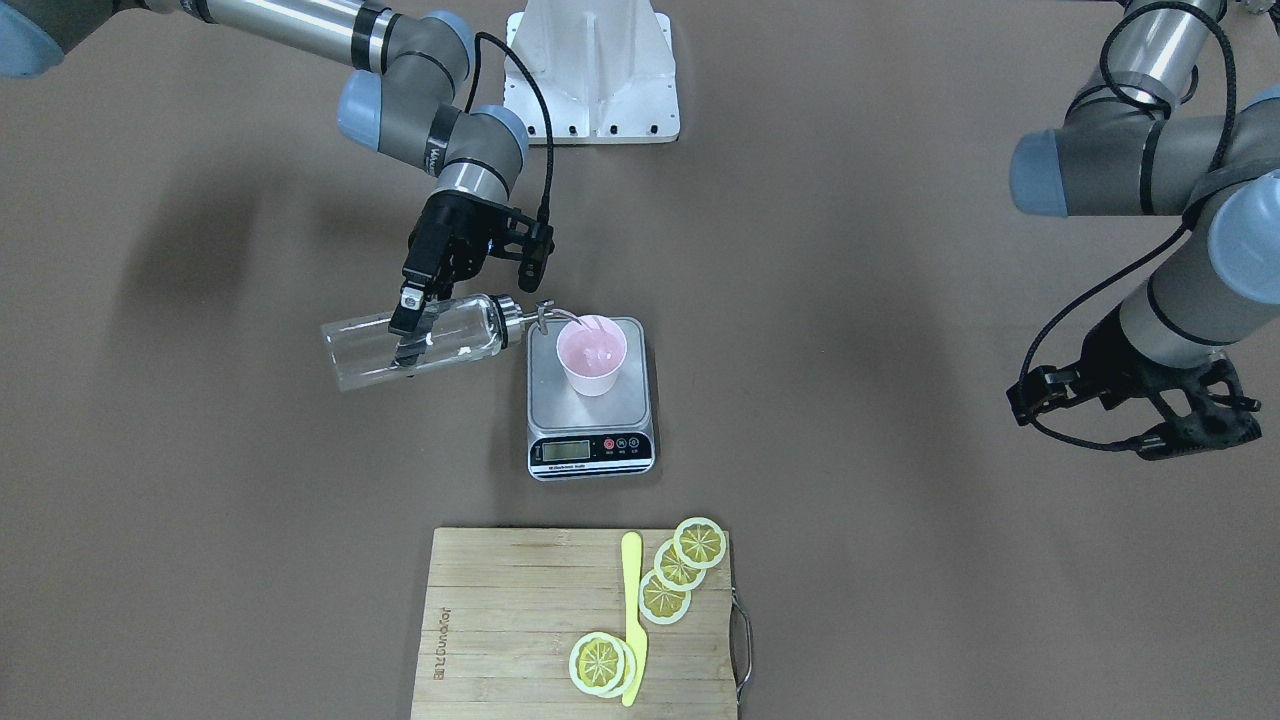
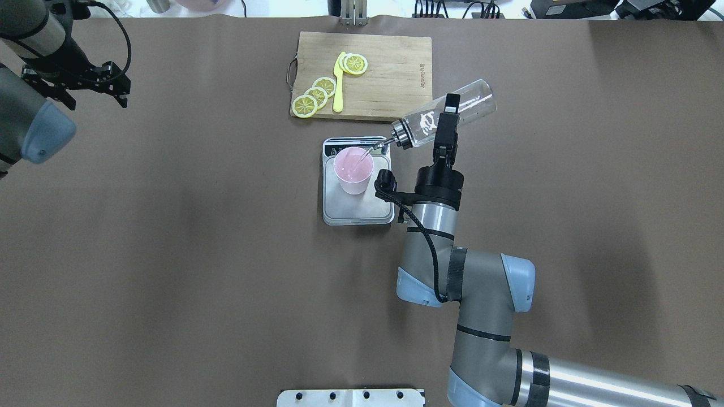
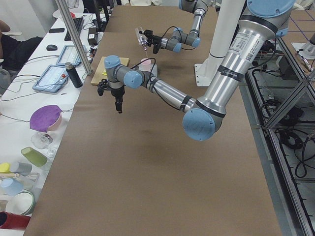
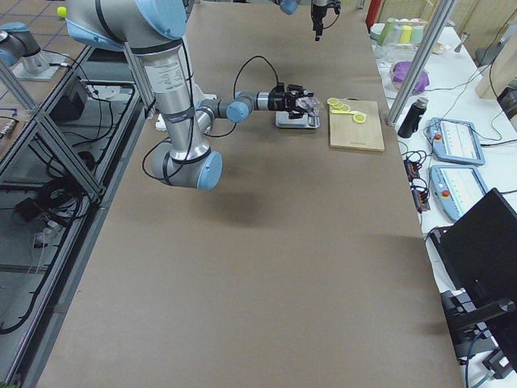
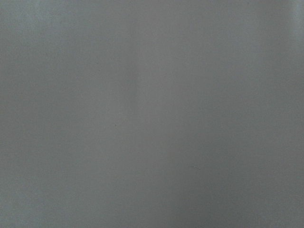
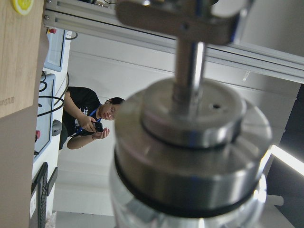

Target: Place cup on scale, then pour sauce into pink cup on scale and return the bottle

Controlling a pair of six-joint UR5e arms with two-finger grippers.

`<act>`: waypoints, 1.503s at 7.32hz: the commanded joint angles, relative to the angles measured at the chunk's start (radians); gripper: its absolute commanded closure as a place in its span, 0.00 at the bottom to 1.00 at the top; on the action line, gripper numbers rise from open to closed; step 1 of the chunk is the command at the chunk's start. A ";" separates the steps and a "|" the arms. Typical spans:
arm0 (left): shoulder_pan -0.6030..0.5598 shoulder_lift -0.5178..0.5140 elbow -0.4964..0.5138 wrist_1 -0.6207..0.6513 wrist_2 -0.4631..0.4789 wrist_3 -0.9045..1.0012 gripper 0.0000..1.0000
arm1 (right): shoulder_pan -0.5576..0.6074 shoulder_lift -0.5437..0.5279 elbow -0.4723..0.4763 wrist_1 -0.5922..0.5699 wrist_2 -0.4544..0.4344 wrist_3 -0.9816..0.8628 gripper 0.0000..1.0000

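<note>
Overhead exterior, reading left to right: left gripper [image 2: 123, 95] hangs over bare desk [image 2: 169, 254] toward the left end, well apart from everything else. Its fingers look spread, with nothing between them. Its own wrist camera gives only blank grey surface.

Cutting board [image 2: 390, 68] lies at the middle of the far edge, carrying lemon slices [image 2: 317, 93] and a yellow knife [image 2: 338, 85].

Scale [image 2: 339, 212] sits mid-desk, just on the robot's side of the board. Cup [image 2: 353, 169] stands upright on its platform. The front-facing view shows the black display strip and round buttons plainly, turned toward the far edge. From overhead that strip barely shows behind the cup. The front-facing view also shows pale glints inside the cup; cannot tell what they are.

Bottle [image 2: 421, 125] is in the air just right of the scale, pinched across its body by the right gripper [image 2: 449, 113]. One finger lies over the top of the glass.

The bottle's long axis is close to level and runs along the desk's length, skewed toward the far right corner. Its base points that way. The metal spout points toward the left end, with its tip over the cup's right rim. Whether the tip touches the rim, cannot tell.

Right wrist view adds a close look along the bottle at the cap and spout stem. A person [image 6: 90, 118] shows beyond the desk there, but no cup.
</note>
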 commanded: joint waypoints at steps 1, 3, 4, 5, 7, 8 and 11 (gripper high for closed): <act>0.000 -0.001 -0.005 0.000 0.000 0.000 0.01 | -0.002 -0.023 -0.003 0.177 0.086 0.002 1.00; 0.000 -0.007 -0.008 0.003 0.000 0.000 0.01 | 0.002 -0.025 0.000 0.372 0.218 0.049 1.00; 0.000 -0.010 -0.012 0.005 0.001 0.000 0.01 | 0.012 -0.025 0.018 0.412 0.299 0.121 1.00; -0.006 -0.010 -0.014 0.006 0.001 0.000 0.01 | 0.035 -0.030 0.034 0.414 0.383 0.190 1.00; -0.009 -0.012 -0.042 0.014 0.003 -0.003 0.01 | 0.121 -0.132 0.162 0.417 0.564 0.276 1.00; -0.014 -0.012 -0.064 0.017 0.004 -0.008 0.01 | 0.165 -0.182 0.204 0.481 0.653 0.317 1.00; -0.015 -0.010 -0.089 0.020 0.004 -0.016 0.01 | 0.352 -0.399 0.181 0.881 0.986 0.420 1.00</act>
